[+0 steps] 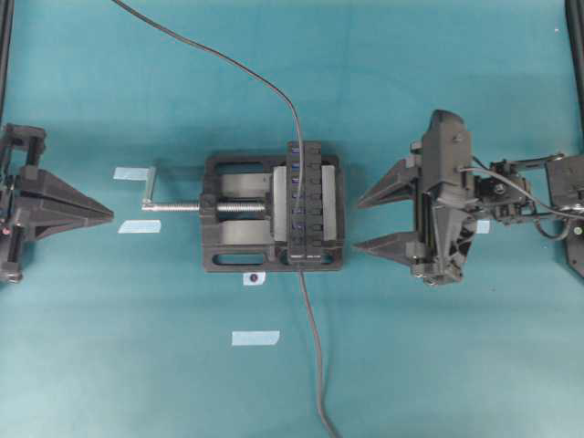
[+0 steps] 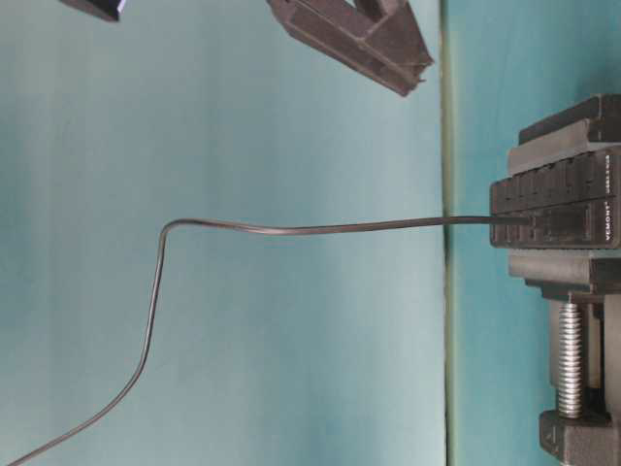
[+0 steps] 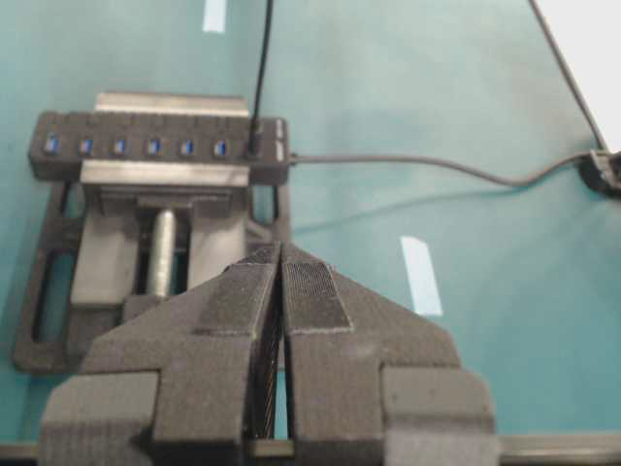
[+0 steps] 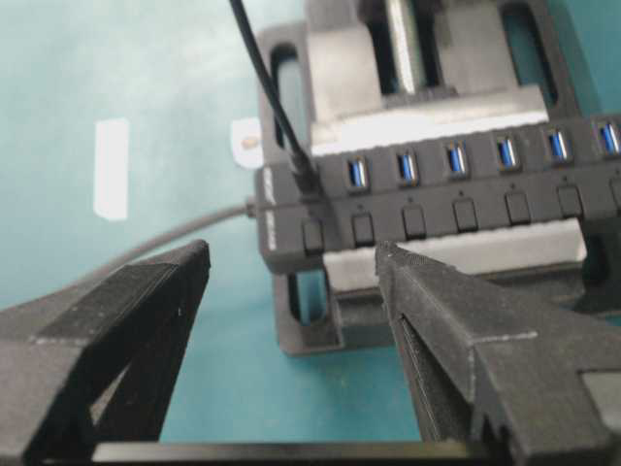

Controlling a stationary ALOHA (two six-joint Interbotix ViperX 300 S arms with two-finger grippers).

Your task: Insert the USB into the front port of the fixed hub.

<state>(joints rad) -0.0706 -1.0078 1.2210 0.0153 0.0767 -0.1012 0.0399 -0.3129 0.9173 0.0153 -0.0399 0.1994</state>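
Closest to the right wrist camera, the right gripper (image 4: 291,282) stands with its jaws spread wide and nothing between them, facing the fixed hub (image 4: 437,209) just beyond. The hub is a long black bar clamped in a vise (image 1: 239,224) at the middle of the table (image 1: 438,365), and its long axis runs across the line between the two arms. The USB (image 4: 303,177) appears to be already seated in the port at the hub's end, its thin cable (image 4: 264,83) rising away from the plug; a second, thicker cord (image 1: 315,365) leaves the end face of the hub. In the overhead view the right gripper sits just beside the vise, the nearer of the two by far. The left gripper (image 1: 102,215) has its jaws pressed together, empty, and points at the crank side from well apart. Judging by this, the insertion looks done, and what remains is to draw clear without snagging the cable.
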